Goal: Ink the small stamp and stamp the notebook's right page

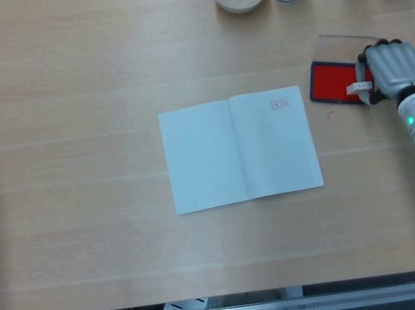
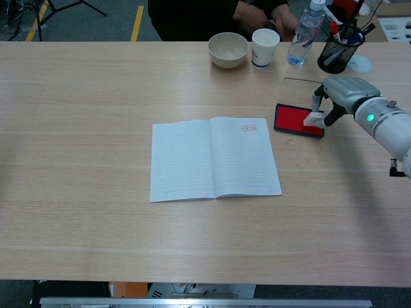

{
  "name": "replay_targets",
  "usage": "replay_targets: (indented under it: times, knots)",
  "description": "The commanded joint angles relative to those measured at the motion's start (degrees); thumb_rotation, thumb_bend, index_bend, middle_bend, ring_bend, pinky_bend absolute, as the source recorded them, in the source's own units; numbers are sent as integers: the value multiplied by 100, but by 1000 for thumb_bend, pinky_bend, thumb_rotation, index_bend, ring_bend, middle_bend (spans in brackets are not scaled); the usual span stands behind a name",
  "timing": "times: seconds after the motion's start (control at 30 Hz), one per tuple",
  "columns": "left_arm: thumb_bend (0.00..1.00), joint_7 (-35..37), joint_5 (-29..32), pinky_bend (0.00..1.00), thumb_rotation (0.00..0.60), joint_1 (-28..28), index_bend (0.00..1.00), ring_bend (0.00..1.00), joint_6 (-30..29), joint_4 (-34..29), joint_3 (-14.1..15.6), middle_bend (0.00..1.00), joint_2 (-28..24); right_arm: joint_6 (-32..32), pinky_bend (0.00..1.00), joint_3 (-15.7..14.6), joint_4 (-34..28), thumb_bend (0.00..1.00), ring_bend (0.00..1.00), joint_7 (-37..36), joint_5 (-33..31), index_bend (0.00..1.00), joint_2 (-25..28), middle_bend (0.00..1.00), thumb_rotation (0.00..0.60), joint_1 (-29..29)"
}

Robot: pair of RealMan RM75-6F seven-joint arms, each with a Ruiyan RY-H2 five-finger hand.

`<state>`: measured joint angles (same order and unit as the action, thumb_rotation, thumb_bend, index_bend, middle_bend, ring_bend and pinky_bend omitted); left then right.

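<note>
Fingers [image 2: 319,96] of the right hand [image 1: 389,70] pinch the stamp [image 2: 314,118] at the ink pad's [image 1: 332,82] right edge, well right of the notebook [image 1: 239,149]. Inking so near the edge risks a partial print or tipping the pad.
</note>
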<state>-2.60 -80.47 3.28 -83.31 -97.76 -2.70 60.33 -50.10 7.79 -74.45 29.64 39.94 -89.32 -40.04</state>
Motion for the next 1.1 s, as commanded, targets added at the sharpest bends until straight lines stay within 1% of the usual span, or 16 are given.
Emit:
replay_targets:
  times: [0.03,0.47,0.6,0.73,0.83,1.1]
  knots:
    - [260,15,-5,83,600,-7,130,111,-16,-1,-1,127,-3,-45,243,12,-102,294,243,-42,56,617,63,404,600,18]
    - [260,24,-81,83,600,-10,130,111,-71,-56,-2,127,-30,-364,243,87,-1280,294,243,-443,549,617,828,404,600,225]
    - [260,3,-102,83,600,-17,130,111,-86,-85,8,127,-35,-401,243,63,-1621,294,243,-501,742,617,935,404,600,233]
    - [260,1,-108,83,600,-23,130,111,-98,-110,10,127,-48,-415,243,38,-1858,294,243,-447,844,616,908,404,600,170]
    - [260,19,-113,83,600,-31,130,111,-109,-114,13,127,-57,-354,243,35,-1968,294,243,-390,807,617,822,404,600,78]
    - [260,65,-130,83,600,-50,130,111,-115,-103,34,127,-74,-261,243,29,-1829,294,243,-175,467,617,421,404,600,-181]
